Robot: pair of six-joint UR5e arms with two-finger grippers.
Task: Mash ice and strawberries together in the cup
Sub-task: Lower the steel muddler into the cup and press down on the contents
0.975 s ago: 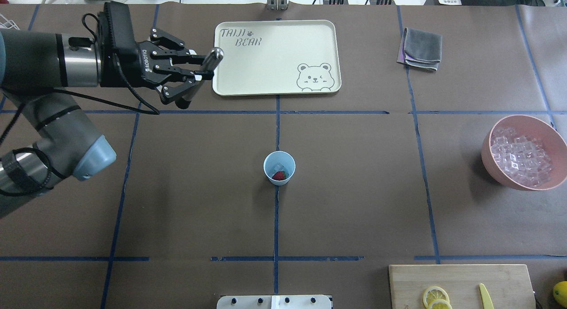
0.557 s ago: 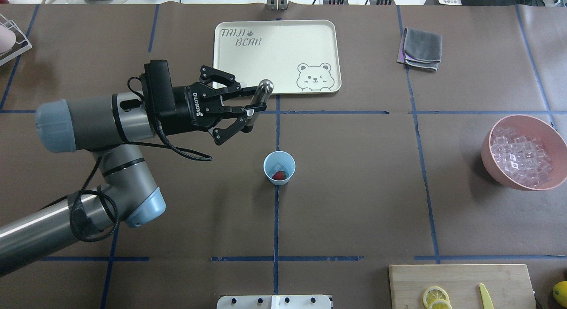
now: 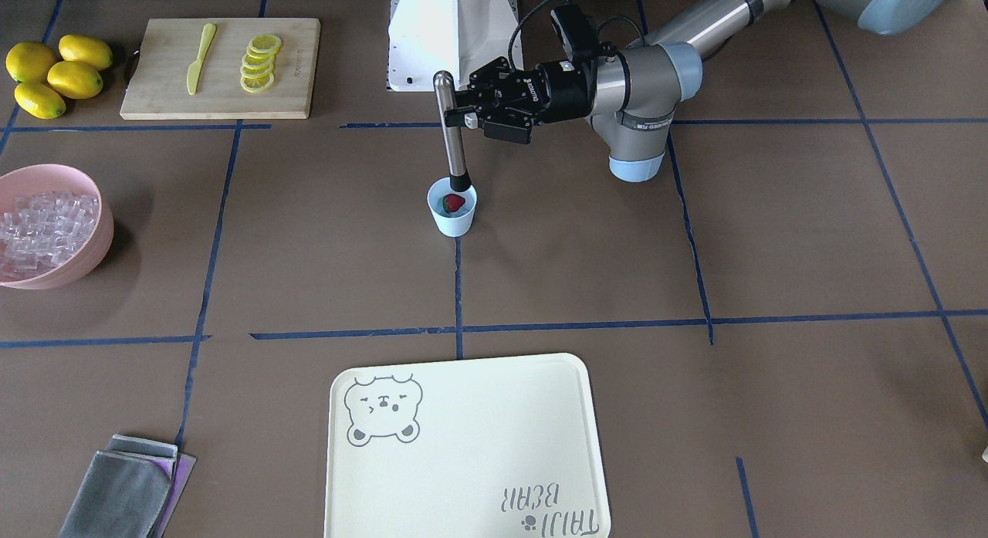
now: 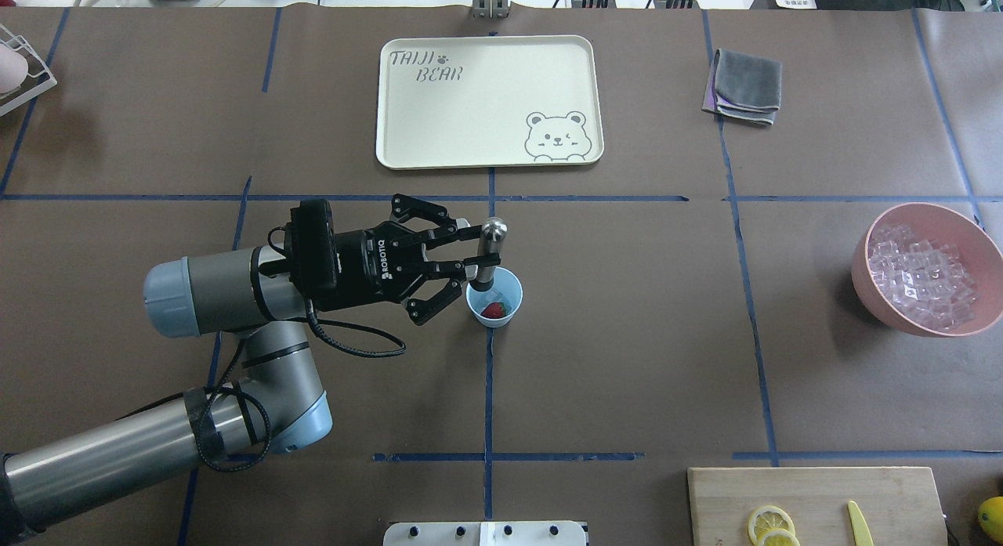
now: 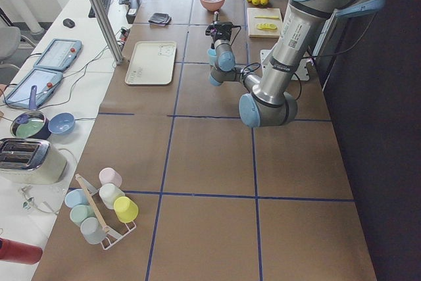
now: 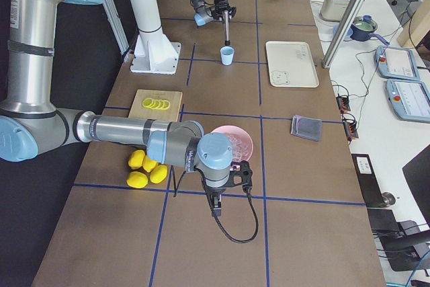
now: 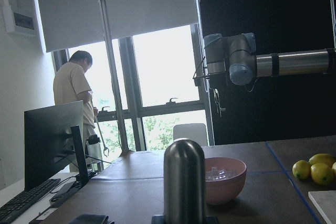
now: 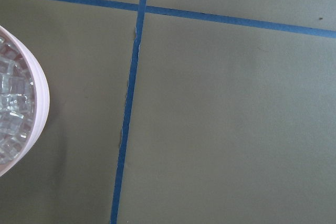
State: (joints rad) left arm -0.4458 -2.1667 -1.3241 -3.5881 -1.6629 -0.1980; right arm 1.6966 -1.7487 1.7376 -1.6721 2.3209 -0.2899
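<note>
The light blue cup (image 4: 496, 298) stands mid-table and also shows in the front view (image 3: 452, 214). A red strawberry (image 4: 493, 311) lies inside it (image 3: 454, 203). I cannot make out ice in the cup. My left gripper (image 4: 472, 257) is shut on an upright steel muddler (image 4: 487, 252), just left of the cup. The muddler's dark lower tip (image 3: 461, 184) hangs just above the cup's rim. My right gripper (image 6: 215, 206) hangs near the pink bowl. It shows only in the right side view, and it is open.
The pink bowl (image 4: 868, 295) of ice cubes (image 4: 925, 276) sits at the right. A cream bear tray (image 4: 486, 99) lies behind the cup and a grey cloth (image 4: 744, 85) at the back right. A cutting board (image 4: 815, 495) with lemon slices (image 4: 772, 524) is at the front right.
My left arm has carried the muddler from beside the tray's left edge forward and right to the cup. The muddler's tip now hangs just above the cup's mouth.
</note>
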